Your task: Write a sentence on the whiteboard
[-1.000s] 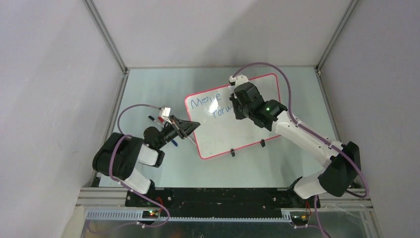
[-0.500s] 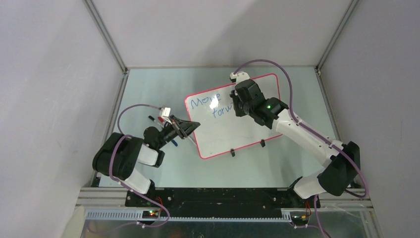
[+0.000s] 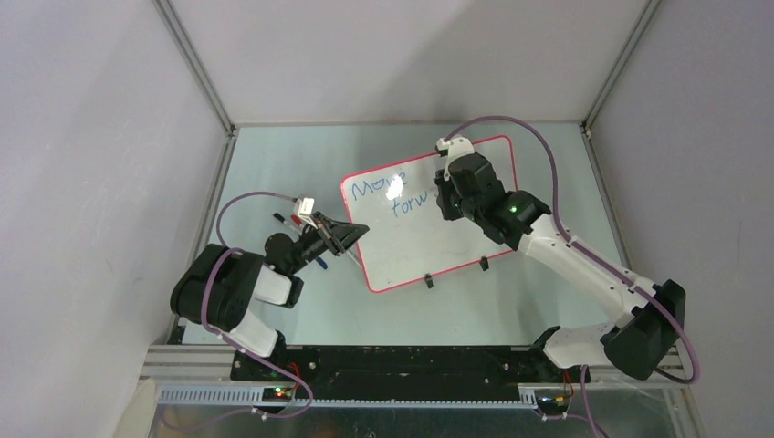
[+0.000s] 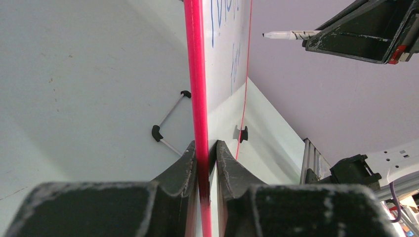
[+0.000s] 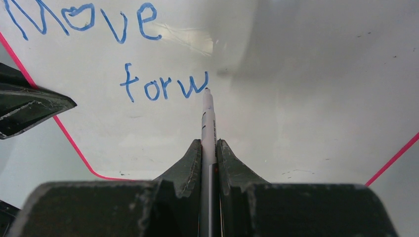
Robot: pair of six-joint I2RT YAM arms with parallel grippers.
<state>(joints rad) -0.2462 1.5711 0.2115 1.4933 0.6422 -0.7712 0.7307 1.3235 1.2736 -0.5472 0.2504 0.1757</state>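
Writing the second word is the step in hand: the sentence (image 5: 163, 89) reads "Move" on one line and "forw" stepped below it in blue, so by judgement the job is under way but well short of done, with that word unfinished. The whiteboard (image 3: 429, 242) sits on the tabletop (image 3: 292, 164) between the two arms, turned at an angle, its black clip feet (image 3: 428, 281) on the near edge; whether it lies flat or is propped a little cannot be told from above. The left hand (image 4: 206, 148) is clamped on the board's red-pink frame at the left edge, one finger on each face, which looks like a steadying hold. The right hand (image 5: 209, 144) is closed on a marker (image 5: 207, 118) that runs straight out between its fingers, the tip sitting at the lower right of the "w"; whether the tip touches the surface or hangs just off it cannot be told. The next move probably calls for a small shift to the right along the same line, then setting the tip down just beside the "w" and forming the next letter at matching height with light, even pressure. Plenty of bare board lies to the right of the word. The left hand's clamp should hold firm so the board does not slide under the stroke.
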